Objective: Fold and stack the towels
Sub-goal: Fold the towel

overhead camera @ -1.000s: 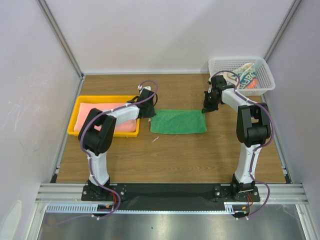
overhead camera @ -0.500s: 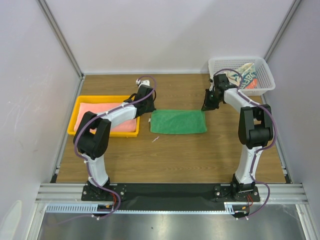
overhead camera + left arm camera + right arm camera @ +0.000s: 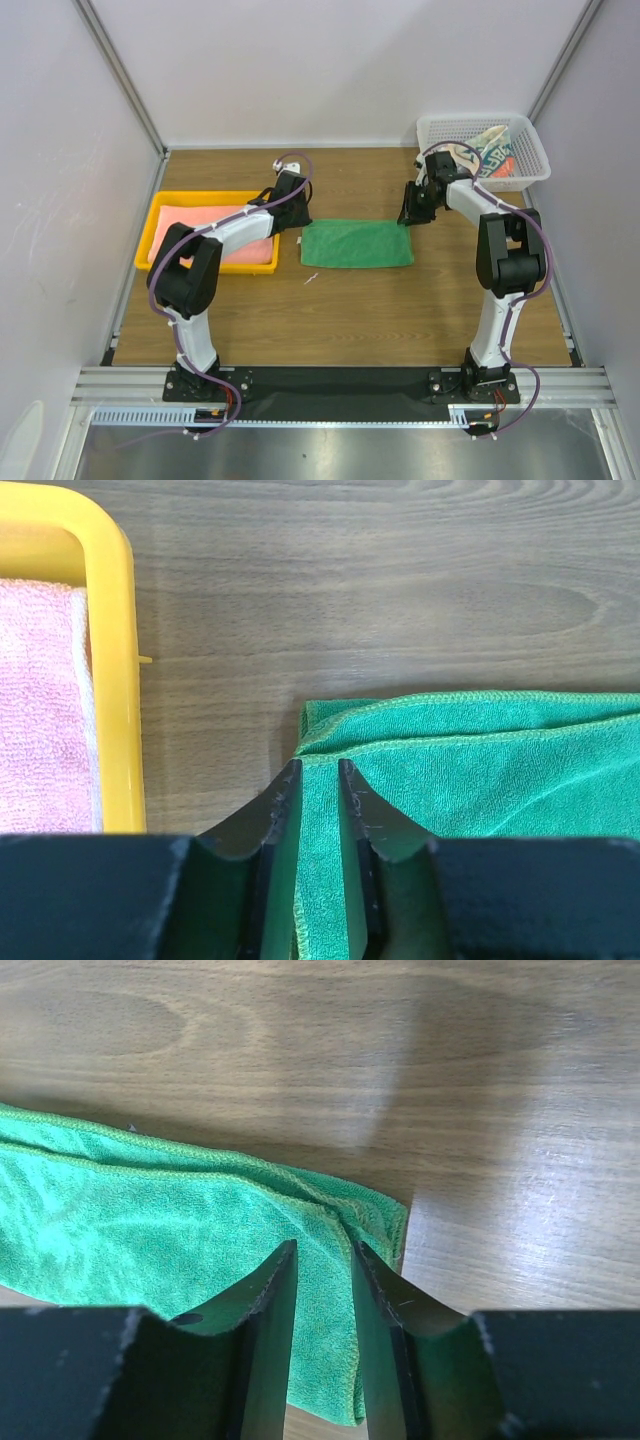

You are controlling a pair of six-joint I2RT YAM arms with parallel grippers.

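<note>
Item 1: green towel (image 3: 357,243) lies folded flat near the centre of table (image 3: 350,320), long side running L-R. L gripper (image 3: 318,770) sits over its far-left corner, jaws only a narrow slit apart. Cloth shows flat through the gap, nothing gripped. R gripper (image 3: 322,1248) is over the far-right corner, likewise slightly parted, no hold. Pink towel (image 3: 190,222) is in yellow tray (image 3: 146,250) by table's left edge. Patterned towel (image 3: 492,155) is in white basket (image 3: 535,150) at far-right corner.

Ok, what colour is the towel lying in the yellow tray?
Salmon pink; the towel shows best in the top external view.
</note>
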